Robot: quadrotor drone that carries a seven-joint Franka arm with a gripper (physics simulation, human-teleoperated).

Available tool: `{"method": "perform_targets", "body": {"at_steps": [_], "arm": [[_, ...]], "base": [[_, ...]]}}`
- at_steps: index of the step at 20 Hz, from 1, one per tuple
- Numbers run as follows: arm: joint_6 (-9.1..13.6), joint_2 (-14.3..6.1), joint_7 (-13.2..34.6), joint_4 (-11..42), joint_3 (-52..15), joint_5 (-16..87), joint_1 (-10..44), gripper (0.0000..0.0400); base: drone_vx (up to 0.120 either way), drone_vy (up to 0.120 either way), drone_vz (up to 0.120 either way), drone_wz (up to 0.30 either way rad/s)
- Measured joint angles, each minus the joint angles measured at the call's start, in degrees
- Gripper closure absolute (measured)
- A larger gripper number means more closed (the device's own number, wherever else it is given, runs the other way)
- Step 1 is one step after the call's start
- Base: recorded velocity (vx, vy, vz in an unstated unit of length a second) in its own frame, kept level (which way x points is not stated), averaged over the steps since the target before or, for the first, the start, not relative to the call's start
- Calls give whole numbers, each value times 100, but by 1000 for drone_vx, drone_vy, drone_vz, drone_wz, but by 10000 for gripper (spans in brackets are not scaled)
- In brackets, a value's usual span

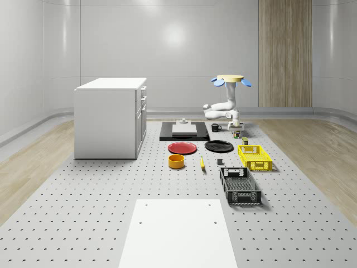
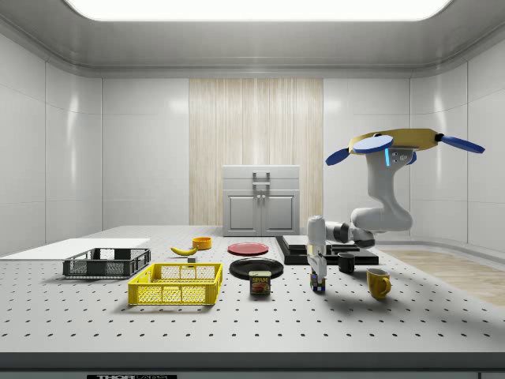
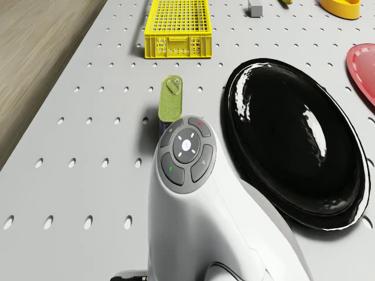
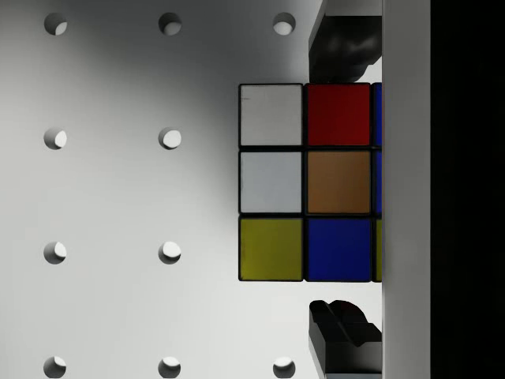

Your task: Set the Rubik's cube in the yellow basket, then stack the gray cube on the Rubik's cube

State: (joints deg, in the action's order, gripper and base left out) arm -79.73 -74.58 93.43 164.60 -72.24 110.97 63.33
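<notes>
The Rubik's cube [image 4: 308, 181] sits on the perforated table, with white, red, orange, yellow and blue tiles on top. My gripper [image 4: 345, 181] is directly over it, open, with one dark fingertip [image 4: 347, 47] on each side and a thin strip of table showing beside the cube. From the side, the gripper [image 2: 317, 274] reaches down onto the Rubik's cube [image 2: 318, 283]. The drone [image 2: 394, 144] hovers above and behind it. The yellow basket [image 2: 177, 284] stands towards the side view's left, also seen as the yellow basket [image 1: 255, 157]. The gray cube [image 3: 255, 9] lies beyond the basket.
A green-topped can [image 3: 171, 98] stands between my arm and the yellow basket. A black plate [image 3: 293, 140] lies close beside the arm, with a red plate [image 1: 182, 147] and orange bowl [image 1: 176, 161] farther off. A yellow mug [image 2: 378, 282], black crate [image 1: 240, 185] and white cabinet [image 1: 110, 117] also stand around.
</notes>
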Motion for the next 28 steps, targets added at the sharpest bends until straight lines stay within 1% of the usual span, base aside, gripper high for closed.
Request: {"method": "perform_targets", "body": {"at_steps": [5,16,18,21,23,28], "arm": [[-149,-109,4,-35,122,93,20,0],[-344,-226,57,-235,152,114,251,0],[-374,-252,65,-246,156,111,269,29],[-415,-290,77,-258,156,101,290,53],[-440,-314,84,-263,154,92,302,62],[-478,-368,95,-262,112,39,326,68]], "base": [[0,0,0,0],[0,0,0,0],[0,0,0,0],[0,0,0,0],[0,0,0,0],[0,0,0,0]]}}
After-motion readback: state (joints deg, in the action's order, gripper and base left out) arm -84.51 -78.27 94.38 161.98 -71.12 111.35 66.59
